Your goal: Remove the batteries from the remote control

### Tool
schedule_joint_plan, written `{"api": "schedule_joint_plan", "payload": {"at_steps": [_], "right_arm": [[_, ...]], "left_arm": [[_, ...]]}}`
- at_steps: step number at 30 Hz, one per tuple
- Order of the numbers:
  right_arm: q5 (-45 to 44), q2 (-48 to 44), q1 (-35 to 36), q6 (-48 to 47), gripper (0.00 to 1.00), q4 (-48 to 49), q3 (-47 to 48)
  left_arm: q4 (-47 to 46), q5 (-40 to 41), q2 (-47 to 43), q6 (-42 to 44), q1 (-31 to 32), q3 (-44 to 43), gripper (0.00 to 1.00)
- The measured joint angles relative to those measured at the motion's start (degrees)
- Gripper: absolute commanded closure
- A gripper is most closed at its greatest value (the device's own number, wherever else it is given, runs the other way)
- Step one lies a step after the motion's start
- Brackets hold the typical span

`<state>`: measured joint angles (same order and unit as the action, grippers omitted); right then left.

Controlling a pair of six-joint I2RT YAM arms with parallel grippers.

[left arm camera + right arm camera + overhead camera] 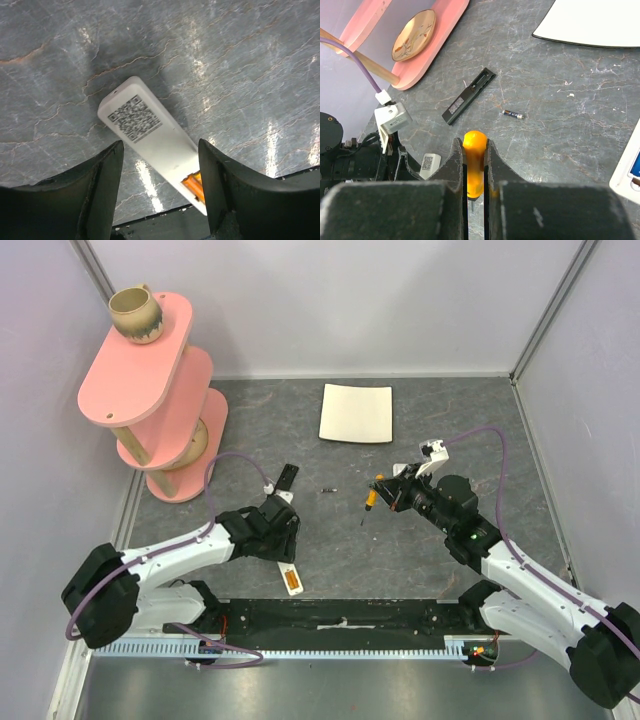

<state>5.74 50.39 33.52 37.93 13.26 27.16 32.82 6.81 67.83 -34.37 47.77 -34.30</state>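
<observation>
The white remote control [150, 132] lies on the grey table, back side up with a QR label, and orange batteries [192, 184] show in the open bay at its near end. My left gripper [160, 145] hovers open with one finger on each side of the remote, not touching it. From above, the remote [291, 581] pokes out below the left gripper [282, 540]. My right gripper [475, 145] is shut on the orange handle of a small screwdriver [474, 165], held above the table middle [371, 500]. A small dark cell [513, 114] lies loose on the table.
A flat black bar [287, 478] lies beyond the left gripper. A white square plate [356, 412] sits at the back. A pink tiered shelf [150, 380] with a cup [135, 315] stands at the back left. A black strip [340, 612] runs along the near edge.
</observation>
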Motion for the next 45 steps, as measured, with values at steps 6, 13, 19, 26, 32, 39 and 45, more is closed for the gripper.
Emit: {"api": "schedule_joint_plan", "payload": {"at_steps": [6, 13, 19, 26, 32, 39, 45], "right_arm": [[0.02, 0.0, 0.0, 0.17, 1.0, 0.13, -0.02], [0.02, 0.0, 0.0, 0.22, 1.0, 0.85, -0.02], [-0.15, -0.52, 0.0, 0.17, 1.0, 0.81, -0.02], [-0.33, -2.19, 0.0, 0.15, 1.0, 0.76, -0.11], [-1.55, -4.46, 0.0, -0.09, 1.0, -1.38, -0.35], [-5.95, -11.04, -0.2, -1.16, 1.0, -7.72, -0.35], [-8.61, -14.25, -0.63, -2.01, 1.0, -11.93, -0.63]], "left_arm": [[-3.78, -0.92, 1.38, -0.07, 0.0, 0.94, 0.34], [-8.2, -1.11, 6.21, 0.02, 0.0, -0.13, 0.6], [-9.53, -2.12, 9.68, 1.25, 0.42, -2.73, 0.97], [-8.04, -2.58, 17.11, 7.26, 2.08, -10.14, 0.98], [-9.51, -2.86, 30.36, 15.96, 5.7, -27.06, 0.98], [-11.17, -4.28, 42.01, 25.07, 9.33, -40.98, 0.65], [-11.91, -5.6, 45.27, 28.46, 10.25, -42.05, 0.27]]}}
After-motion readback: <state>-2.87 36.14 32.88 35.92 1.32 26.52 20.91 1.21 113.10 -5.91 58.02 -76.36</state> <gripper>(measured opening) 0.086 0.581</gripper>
